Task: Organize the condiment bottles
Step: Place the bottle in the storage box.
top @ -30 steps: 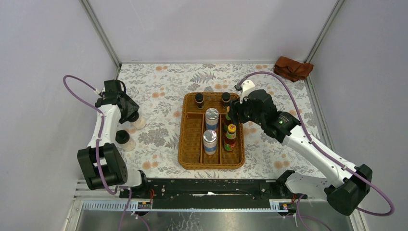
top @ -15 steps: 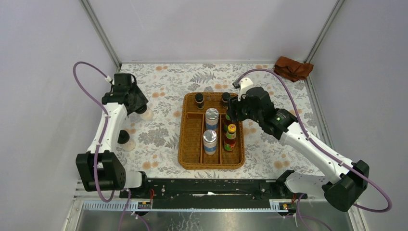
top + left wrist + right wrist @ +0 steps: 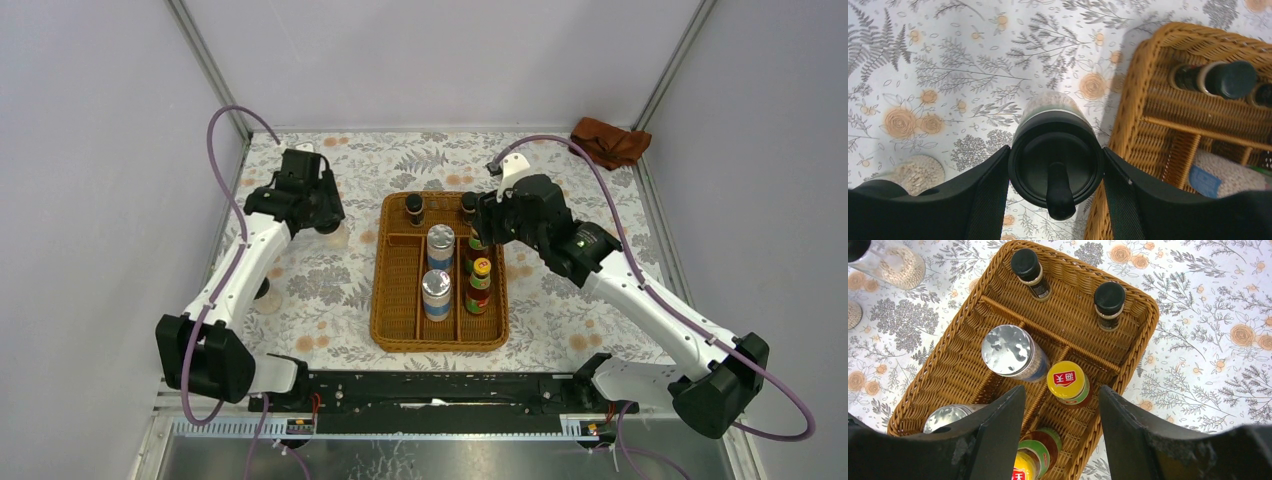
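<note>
My left gripper [image 3: 325, 220] is shut on a clear black-lidded jar [image 3: 1050, 102], holding it above the floral table just left of the wicker tray [image 3: 392, 300]. The second jar [image 3: 263, 297] stands on the table by my left arm and also shows in the left wrist view [image 3: 918, 172]. In the tray stand two tiny dark bottles [image 3: 1025, 265] [image 3: 1109, 297], two silver-lidded shakers [image 3: 1007, 350] [image 3: 948, 417] and two red yellow-capped sauce bottles [image 3: 1067, 382] [image 3: 1033, 460]. My right gripper [image 3: 1060, 390] is open and empty, hovering over the sauce bottles.
The tray's left compartment [image 3: 398, 285] holds nothing. A rust-brown cloth [image 3: 608, 142] lies at the back right corner. Grey walls close the table on three sides.
My left gripper has carried the jar to the right and further back, from the table's left side to just beside the tray. The right arm has hardly moved.
</note>
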`<state>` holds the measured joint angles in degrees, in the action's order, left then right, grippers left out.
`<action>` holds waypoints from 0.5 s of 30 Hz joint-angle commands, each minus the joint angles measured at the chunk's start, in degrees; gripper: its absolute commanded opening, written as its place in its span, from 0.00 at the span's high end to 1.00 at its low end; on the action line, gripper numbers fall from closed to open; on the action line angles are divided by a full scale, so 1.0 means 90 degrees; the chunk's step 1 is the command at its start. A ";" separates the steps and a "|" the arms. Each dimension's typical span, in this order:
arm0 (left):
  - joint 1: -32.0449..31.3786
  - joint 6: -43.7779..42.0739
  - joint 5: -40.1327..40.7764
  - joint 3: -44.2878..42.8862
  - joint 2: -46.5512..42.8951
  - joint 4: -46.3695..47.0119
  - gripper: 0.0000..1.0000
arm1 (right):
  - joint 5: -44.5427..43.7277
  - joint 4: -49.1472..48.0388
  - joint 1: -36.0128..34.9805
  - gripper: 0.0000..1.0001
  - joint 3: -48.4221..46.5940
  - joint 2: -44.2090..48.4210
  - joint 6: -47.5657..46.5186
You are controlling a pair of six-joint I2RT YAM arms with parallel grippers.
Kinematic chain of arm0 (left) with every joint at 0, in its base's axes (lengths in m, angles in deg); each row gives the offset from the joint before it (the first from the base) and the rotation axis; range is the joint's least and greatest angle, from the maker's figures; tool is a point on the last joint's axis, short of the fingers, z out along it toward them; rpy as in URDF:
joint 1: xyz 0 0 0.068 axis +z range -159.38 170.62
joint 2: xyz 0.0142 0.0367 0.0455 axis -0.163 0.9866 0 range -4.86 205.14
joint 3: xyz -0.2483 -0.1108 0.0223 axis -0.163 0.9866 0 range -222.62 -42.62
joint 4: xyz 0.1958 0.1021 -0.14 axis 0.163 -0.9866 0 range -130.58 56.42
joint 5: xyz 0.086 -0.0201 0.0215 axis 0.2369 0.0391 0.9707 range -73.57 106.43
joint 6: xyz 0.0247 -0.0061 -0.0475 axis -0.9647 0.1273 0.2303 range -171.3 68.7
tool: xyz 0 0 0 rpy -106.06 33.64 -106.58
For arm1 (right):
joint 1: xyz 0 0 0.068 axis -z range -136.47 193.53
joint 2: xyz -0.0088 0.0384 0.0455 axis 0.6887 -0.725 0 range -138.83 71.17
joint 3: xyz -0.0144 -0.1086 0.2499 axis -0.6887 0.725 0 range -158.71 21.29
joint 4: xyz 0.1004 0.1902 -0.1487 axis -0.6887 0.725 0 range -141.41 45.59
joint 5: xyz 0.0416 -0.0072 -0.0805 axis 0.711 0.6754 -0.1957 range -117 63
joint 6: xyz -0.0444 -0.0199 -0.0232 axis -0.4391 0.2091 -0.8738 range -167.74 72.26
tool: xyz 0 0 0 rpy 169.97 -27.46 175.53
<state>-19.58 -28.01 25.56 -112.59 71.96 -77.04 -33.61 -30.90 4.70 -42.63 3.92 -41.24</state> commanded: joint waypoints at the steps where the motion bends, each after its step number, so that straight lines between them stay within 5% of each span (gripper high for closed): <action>1: -0.0380 -0.0357 0.0075 -0.0372 -0.0099 0.0191 1.00 | -0.0268 -0.0072 0.0046 0.37 -0.0336 0.0044 -0.0012; 15: -0.1572 -0.0273 -0.0013 -0.0834 0.0084 -0.0107 1.00 | -0.0861 -0.0111 0.0044 0.37 -0.0493 0.0094 -0.0107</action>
<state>-30.75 -30.26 25.45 -116.92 72.33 -78.22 -38.31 -30.90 4.72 -44.03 3.92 -41.43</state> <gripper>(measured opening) 0.665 0.633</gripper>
